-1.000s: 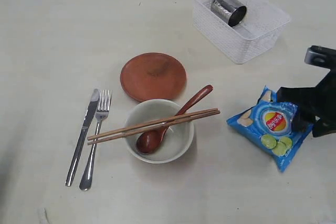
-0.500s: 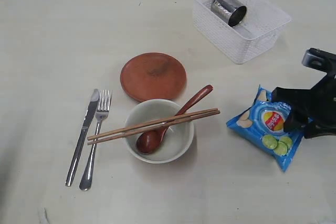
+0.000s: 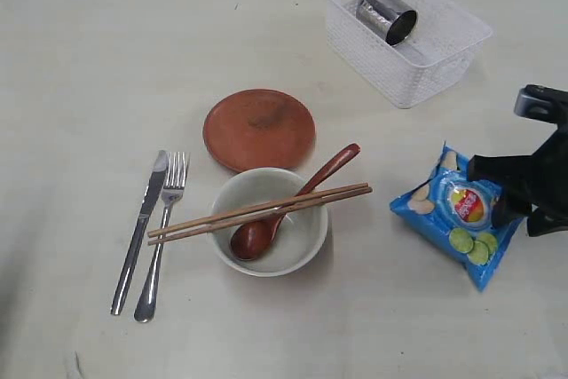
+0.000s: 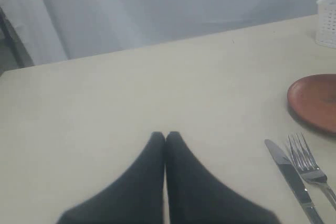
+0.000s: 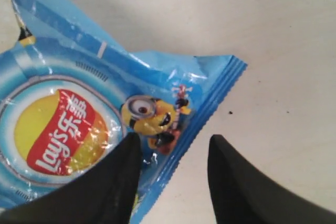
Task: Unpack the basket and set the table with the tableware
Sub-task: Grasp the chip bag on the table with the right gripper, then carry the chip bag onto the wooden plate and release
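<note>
The white basket [image 3: 382, 68] stands at the back right of the table [image 3: 89, 68] with the steel cup [image 3: 387, 15] lying on its side inside. Mid-table are the brown plate [image 3: 259, 129], the off-white bowl [image 3: 306, 241] holding the wooden spoon [image 3: 333, 166], and chopsticks [image 3: 204, 222] across its rim. Knife [image 3: 140, 232] and fork [image 3: 164, 237] lie to the left. My right gripper [image 3: 493, 193] [image 5: 174, 137] is open, low over the edge of the blue chip bag [image 3: 457, 219] [image 5: 79, 108]. My left gripper [image 4: 165, 135] is shut and empty above bare table.
The left wrist view shows the plate [image 4: 315, 100], knife [image 4: 291, 174], fork [image 4: 310, 161] and a corner of the basket [image 4: 328, 19] off to one side. A pale curtain hangs behind the table's far edge.
My right gripper pushed left over the chip bag, then drew back right. The bag shifted slightly to the right and bunched a little. Nothing else moved.
</note>
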Tool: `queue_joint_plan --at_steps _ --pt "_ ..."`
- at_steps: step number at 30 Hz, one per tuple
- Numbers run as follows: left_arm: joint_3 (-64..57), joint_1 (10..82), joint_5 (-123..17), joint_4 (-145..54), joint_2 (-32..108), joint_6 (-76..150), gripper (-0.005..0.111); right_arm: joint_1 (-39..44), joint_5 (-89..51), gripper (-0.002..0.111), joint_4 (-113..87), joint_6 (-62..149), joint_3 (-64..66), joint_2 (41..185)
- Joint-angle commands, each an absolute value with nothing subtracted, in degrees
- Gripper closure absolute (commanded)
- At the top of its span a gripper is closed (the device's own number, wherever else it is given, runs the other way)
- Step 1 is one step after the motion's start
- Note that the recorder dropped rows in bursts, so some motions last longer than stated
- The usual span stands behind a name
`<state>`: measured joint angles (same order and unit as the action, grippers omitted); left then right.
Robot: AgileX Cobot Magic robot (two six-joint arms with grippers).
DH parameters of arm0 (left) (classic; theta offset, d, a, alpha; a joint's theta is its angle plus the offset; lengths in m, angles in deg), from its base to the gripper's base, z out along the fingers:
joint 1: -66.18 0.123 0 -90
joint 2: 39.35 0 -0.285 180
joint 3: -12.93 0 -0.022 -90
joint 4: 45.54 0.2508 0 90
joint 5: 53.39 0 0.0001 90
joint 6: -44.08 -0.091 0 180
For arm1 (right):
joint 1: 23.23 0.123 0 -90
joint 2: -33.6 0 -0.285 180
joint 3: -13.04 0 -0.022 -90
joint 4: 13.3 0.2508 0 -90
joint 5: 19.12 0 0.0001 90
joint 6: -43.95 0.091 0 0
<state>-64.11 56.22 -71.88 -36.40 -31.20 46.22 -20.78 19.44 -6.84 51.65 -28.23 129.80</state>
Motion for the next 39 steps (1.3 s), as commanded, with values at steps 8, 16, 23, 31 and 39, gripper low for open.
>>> queue_joint_plan --at_steps 8,16,23,31,39 --pt "-64.3 56.1 -72.0 -36.3 -31.6 46.5 0.107 -20.8 21.7 0.033 -1.7 48.2 -28.3 134.6" --pt "-64.3 56.1 -72.0 -36.3 -31.6 46.5 0.107 -20.8 20.3 0.070 15.7 31.2 -28.0 136.7" --pt "-64.3 56.1 -72.0 -36.3 -31.6 46.5 0.107 -20.8 19.1 0.108 15.1 30.8 -27.6 136.7" --pt "-64.3 56.1 -72.0 -36.3 -31.6 46.5 0.107 -20.8 21.6 0.108 15.0 30.7 -23.8 131.1" --pt "-64.3 56.1 -72.0 -36.3 -31.6 46.5 0.107 -20.8 25.7 0.108 15.0 29.1 -16.5 121.3"
